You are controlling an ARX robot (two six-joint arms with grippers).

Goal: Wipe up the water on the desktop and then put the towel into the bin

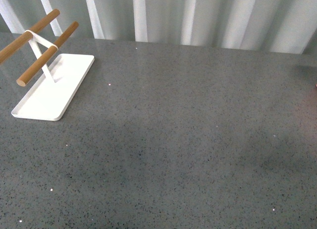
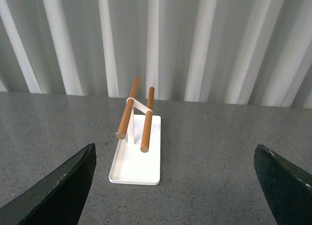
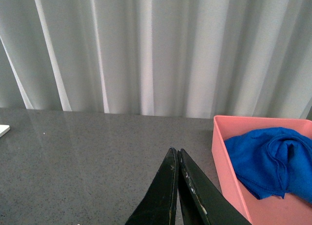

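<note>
The bright blue towel lies bunched inside the pink bin, seen only in the right wrist view. My right gripper is shut and empty, its black fingers pressed together over the dark-grey speckled desktop just beside the bin's near wall. My left gripper is open and empty, its two black fingers wide apart above the desktop. The front view shows the desktop with neither gripper, towel nor bin in it. I see no water on it.
A white tray carrying a rack of wooden rods stands at the far left of the desktop; it also shows in the left wrist view. White pleated curtains hang behind the desktop's far edge.
</note>
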